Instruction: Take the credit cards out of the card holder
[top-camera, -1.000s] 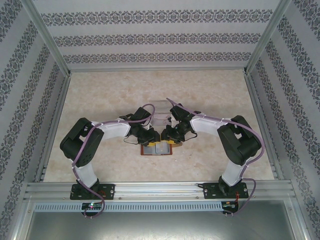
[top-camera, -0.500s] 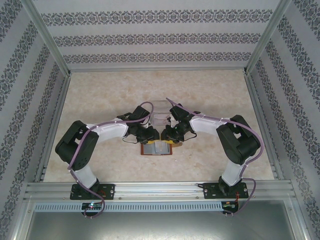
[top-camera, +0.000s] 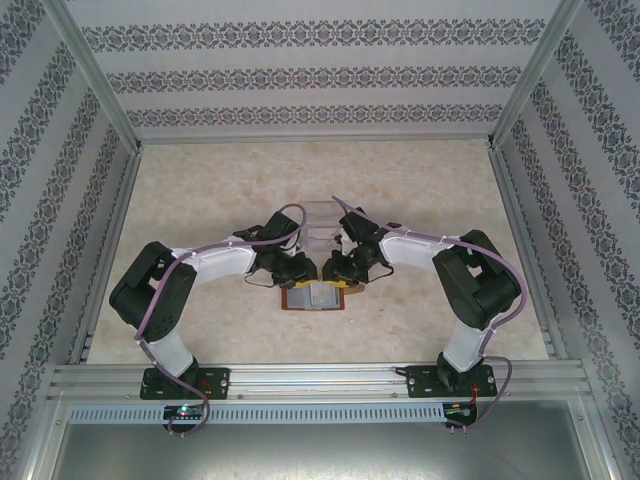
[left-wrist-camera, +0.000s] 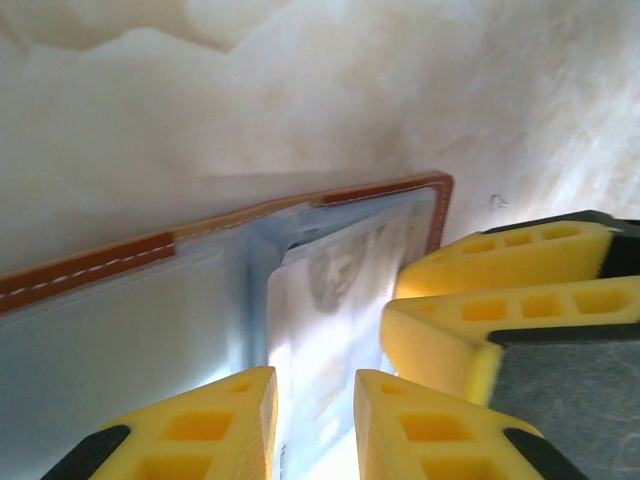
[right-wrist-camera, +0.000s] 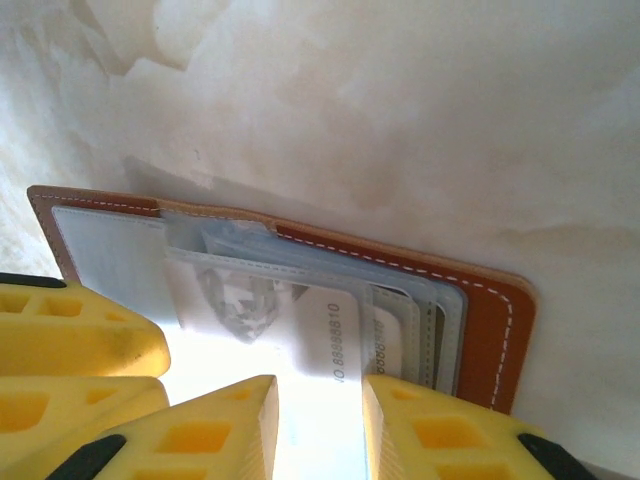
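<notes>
Two grippers at work on one wallet; entries follow.

1. Card holder: a small brown leather folding wallet. It lies opened flat, inside up, on the pale marbled worktop, at the near centre between the two arms. Laid this way, its grey-blue pockets face up and can be reached from above.

2. Credit cards: thin pale plastic cards, overlapped in the pockets of the wallet's right half. One whitish card with raised digits appears to sit partway out of its pocket, toward the right gripper. By my reading no card is yet clear of the holder.

3. Left gripper: yellow-fingered, low over the wallet's middle, just beside the right gripper. Its jaws stand narrowly apart over the pocket edge. It is probably there to pin the leather so the wallet does not slide with a card. Whether it clamps anything I cannot tell.

4. Right gripper: its jaws are narrowly apart with the whitish card in the gap, which suits a pull along the pocket. Glare hides the contact, so I cannot tell whether it grips.

5. Clear plastic box: on the worktop just far of the wallet, likely meant to receive the cards.
</notes>
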